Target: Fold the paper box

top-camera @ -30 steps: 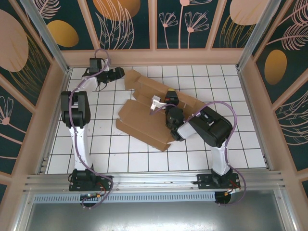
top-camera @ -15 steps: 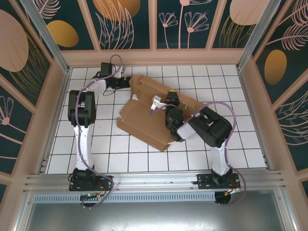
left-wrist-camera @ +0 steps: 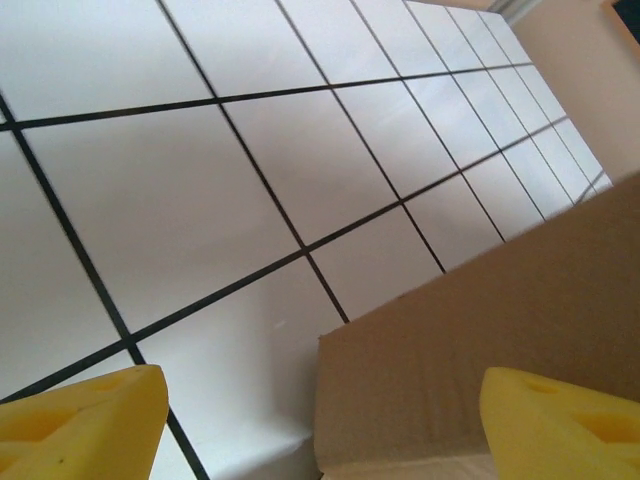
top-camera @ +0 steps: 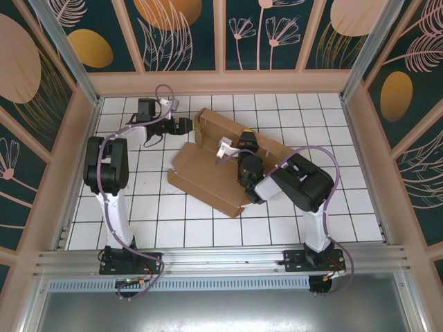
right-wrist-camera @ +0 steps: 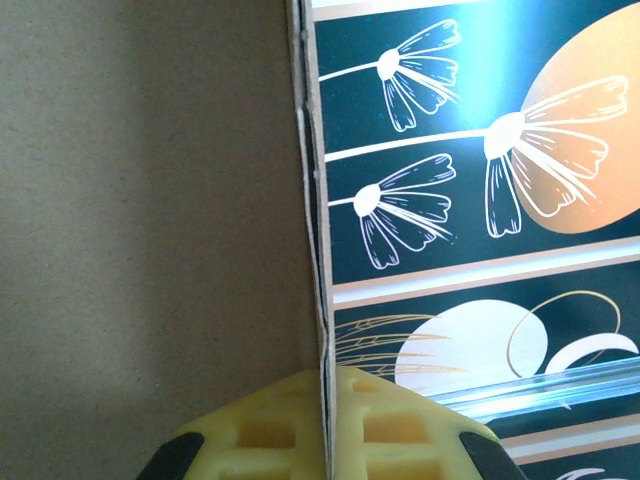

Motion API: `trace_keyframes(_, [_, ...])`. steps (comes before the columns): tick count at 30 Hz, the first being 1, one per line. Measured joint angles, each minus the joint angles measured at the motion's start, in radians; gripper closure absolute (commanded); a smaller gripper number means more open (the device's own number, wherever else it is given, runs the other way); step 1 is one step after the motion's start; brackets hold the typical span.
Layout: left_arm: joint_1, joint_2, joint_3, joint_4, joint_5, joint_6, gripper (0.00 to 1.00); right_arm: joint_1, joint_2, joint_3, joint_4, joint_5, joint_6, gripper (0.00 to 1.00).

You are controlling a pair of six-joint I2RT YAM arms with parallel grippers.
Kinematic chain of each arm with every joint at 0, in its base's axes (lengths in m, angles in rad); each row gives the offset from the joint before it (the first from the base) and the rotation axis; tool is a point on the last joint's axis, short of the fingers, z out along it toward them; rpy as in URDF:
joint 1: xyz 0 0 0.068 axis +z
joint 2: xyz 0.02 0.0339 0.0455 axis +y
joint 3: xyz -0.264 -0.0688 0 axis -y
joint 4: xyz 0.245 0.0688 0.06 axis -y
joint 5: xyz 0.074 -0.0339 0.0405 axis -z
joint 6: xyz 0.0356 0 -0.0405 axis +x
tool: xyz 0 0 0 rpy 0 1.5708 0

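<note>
So the paper box (top-camera: 208, 173) sits half-folded in the middle of the white tiled table (top-camera: 138, 207). Its flat panel is the part closest to the arm bases, and a raised wall stands along the far side of that panel. The box's long axis runs on a diagonal, far-left to near-right.

Starting from the near side: the right end effector (top-camera: 225, 150) comes in over the flat panel and sits at the raised wall, roughly at the box's middle. In the right wrist view its yellow fingertips (right-wrist-camera: 270, 430) are pressed together on a cardboard edge that stands straight up between them. So it's pinching the box wall and, I'd guess, holding it steady.

Further back, at the box's far-left corner, the left end effector (top-camera: 185, 126) sits just beside the end flap standing there. It's spread wide. In the left wrist view both yellow pads (left-wrist-camera: 80, 420) are far apart, and the cardboard edge (left-wrist-camera: 480, 340) comes in between them from the right. I can't tell whether either pad is touching it.

What matters for the next move is that the flap lies to the right of the left end effector, across the box's long axis, and the left arm is clearly the nearer one. My guess is that it either closes on that flap or pushes it inward.
</note>
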Motion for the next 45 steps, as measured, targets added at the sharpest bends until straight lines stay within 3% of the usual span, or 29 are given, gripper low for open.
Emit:
trace_keyframes(17, [-0.008,-0.003,-0.025,-0.018,0.094,0.217,0.18,-0.009,0.0,0.0,-0.024,-0.007,0.046,1.0])
trace_keyframes(31, [-0.039,-0.006,-0.024,-0.056,0.092,0.302,0.34,-0.009,0.0,0.0,-0.029,-0.011,0.058,1.0])
trace_keyframes(37, [-0.073,-0.015,-0.021,-0.089,0.052,0.327,0.37,-0.008,-0.005,0.001,-0.041,-0.011,0.07,1.0])
trace_keyframes(45, [-0.094,-0.04,-0.016,-0.095,-0.005,0.312,0.49,-0.004,-0.031,0.006,-0.103,-0.01,0.098,1.0])
